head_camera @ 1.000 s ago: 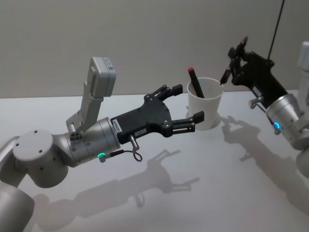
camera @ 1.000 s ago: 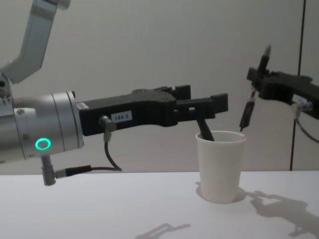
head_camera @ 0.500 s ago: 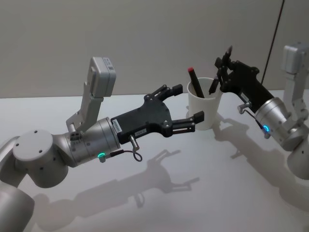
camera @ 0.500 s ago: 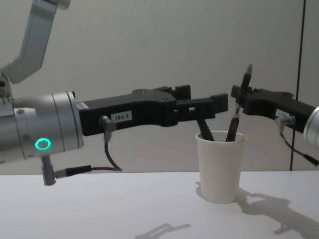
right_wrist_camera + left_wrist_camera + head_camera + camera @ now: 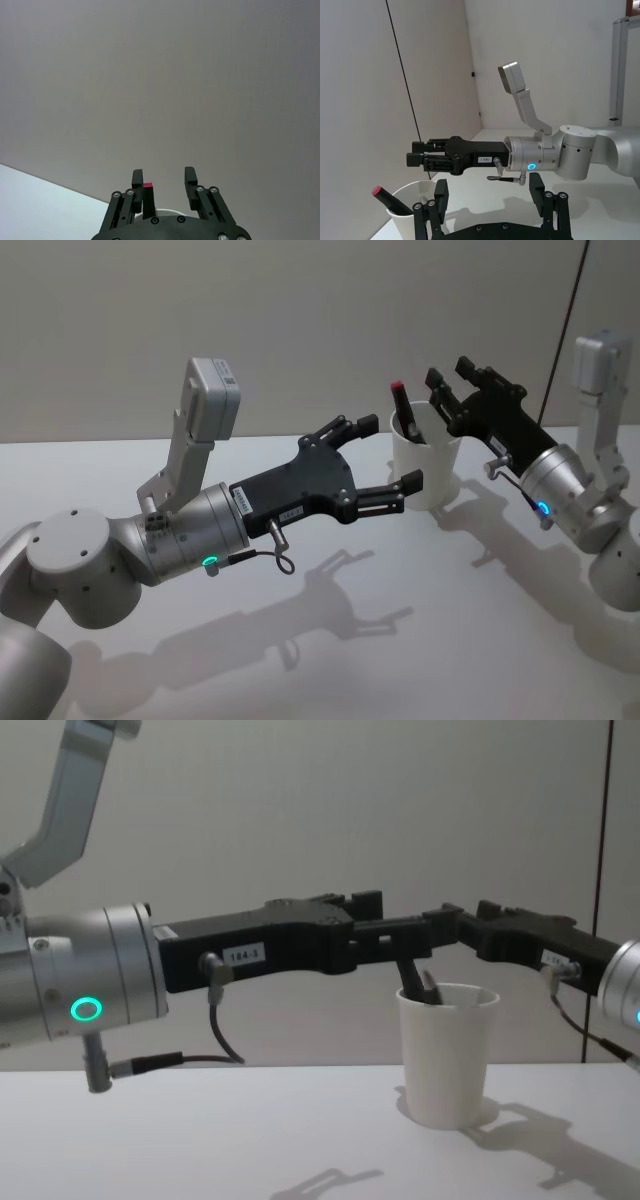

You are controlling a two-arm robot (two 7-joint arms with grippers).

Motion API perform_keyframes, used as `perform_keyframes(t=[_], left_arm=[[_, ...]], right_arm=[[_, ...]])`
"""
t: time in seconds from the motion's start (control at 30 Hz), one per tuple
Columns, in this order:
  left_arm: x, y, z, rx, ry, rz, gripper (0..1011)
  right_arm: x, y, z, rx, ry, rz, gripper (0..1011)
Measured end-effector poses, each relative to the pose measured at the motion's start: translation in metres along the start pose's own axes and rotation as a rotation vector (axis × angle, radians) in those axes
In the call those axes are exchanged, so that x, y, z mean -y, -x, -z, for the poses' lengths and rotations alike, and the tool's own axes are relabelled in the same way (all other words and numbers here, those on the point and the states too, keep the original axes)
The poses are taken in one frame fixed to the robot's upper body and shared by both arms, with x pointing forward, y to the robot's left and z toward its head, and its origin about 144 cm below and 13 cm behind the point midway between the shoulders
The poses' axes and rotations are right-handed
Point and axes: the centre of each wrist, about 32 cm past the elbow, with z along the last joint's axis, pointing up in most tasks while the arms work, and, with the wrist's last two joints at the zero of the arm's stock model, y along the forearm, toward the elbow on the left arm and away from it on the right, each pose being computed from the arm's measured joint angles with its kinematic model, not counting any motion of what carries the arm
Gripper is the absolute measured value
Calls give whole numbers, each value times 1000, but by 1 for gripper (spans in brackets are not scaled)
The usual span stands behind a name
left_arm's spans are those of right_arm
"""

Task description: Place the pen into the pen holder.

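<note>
Head view: pen holder (image 5: 424, 468), a white paper cup, upright on the table (image 5: 420, 620) between the two arms. Pen (image 5: 404, 410) with a red cap leaning inside it, cap end poking above the rim; a second dark pen possibly in there too, hard to tell. Left gripper (image 5: 382, 461) held level just beside the cup's near side, fingers spread apart, clamping nothing. Right gripper (image 5: 449, 380) over the cup's far rim, fingers apart and empty.

Left wrist view: red-capped pen (image 5: 389, 197) slanting inside the cup (image 5: 413, 206), resting against its wall. Right gripper (image 5: 418, 154) across from this camera, above the cup.

Right wrist view: right gripper (image 5: 164, 181) with a clear gap between its fingers, red cap (image 5: 147, 185) just showing by one finger, apparently not pinched.

Chest view: cup (image 5: 446, 1053) standing free, dark pen shaft (image 5: 412, 982) rising past its rim, left gripper (image 5: 405, 928) and right gripper (image 5: 443, 914) level above it.

Likely handling: pen stiff, light, smooth; best pinched mid-shaft. Cup thin, light, easily tipped or crushed, so better left unsqueezed.
</note>
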Motion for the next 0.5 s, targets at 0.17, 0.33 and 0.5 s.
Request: perform_keyframes(t=[0.17, 0.33, 0.5], left_arm=[[0, 0, 0, 0, 0, 0, 1001], [0, 0, 0, 0, 0, 0, 1001], [0, 0, 0, 0, 0, 0, 1001]], right_arm=[[-1, 0, 0, -1, 3, -2, 614], [-1, 0, 1, -3, 5, -3, 773], [-1, 0, 1, -5, 3, -4, 911]])
